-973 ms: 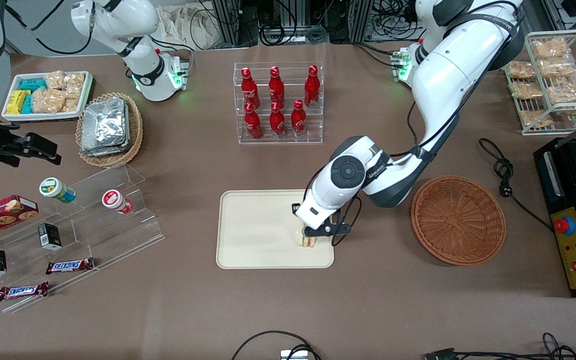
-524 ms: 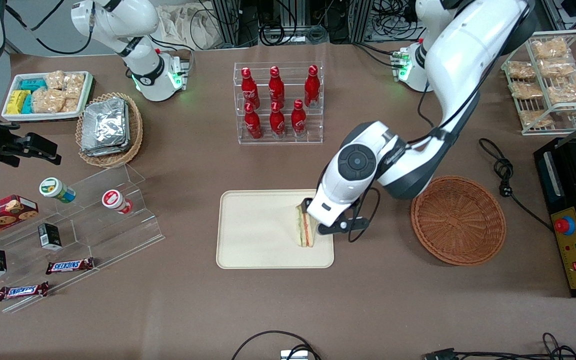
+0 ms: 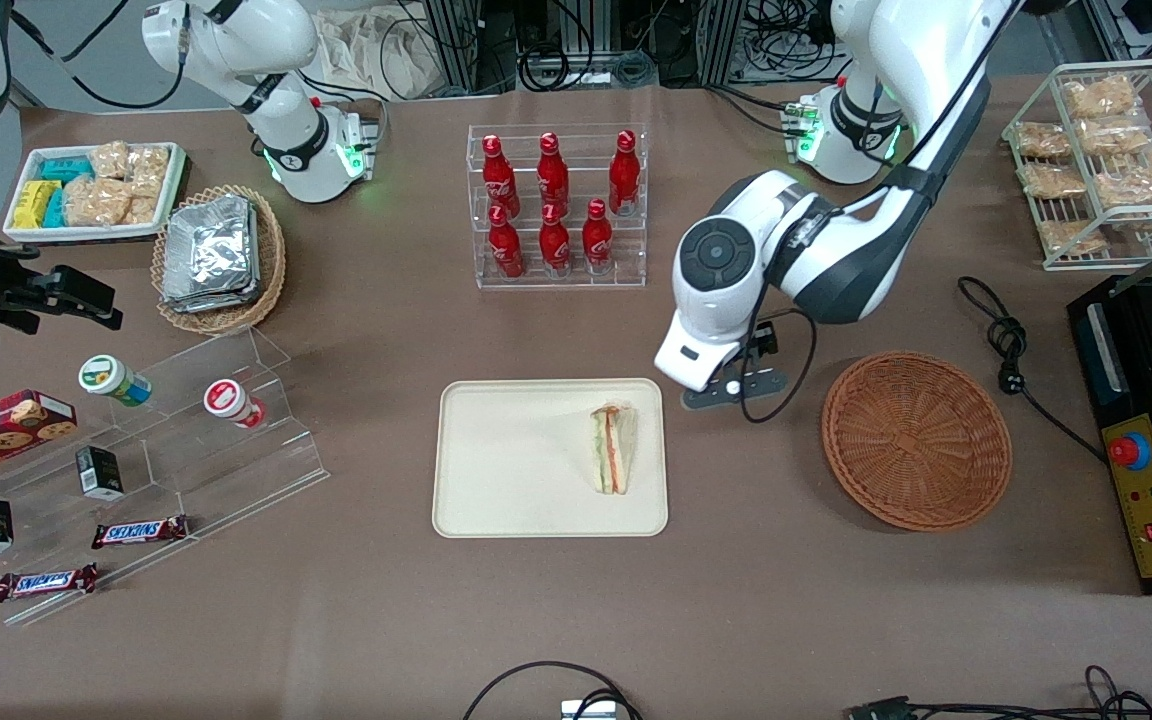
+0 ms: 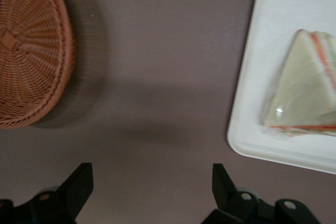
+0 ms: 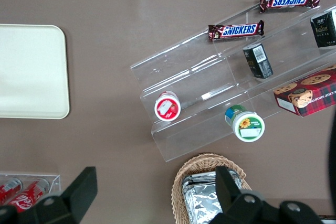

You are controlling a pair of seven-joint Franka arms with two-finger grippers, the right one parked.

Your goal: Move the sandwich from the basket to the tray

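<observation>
Jaws spread wide with nothing between them now, where half a second back the black two-finger gripper (image 4: 149, 195) was still down at the triangular pale-bread sandwich with green and orange-red filling (image 3: 613, 447); since lifted and pulled off over bare table between the cream-beige rectangular plastic tray (image 3: 506, 495) and the round reddish-brown wicker basket (image 3: 916, 440). Sandwich left lying on the tray near the basket-side edge, so basically job done, probably just retreat left. Fingertips hidden under the wrist from the front; wrist view cuts off part of sandwich and basket.
</observation>
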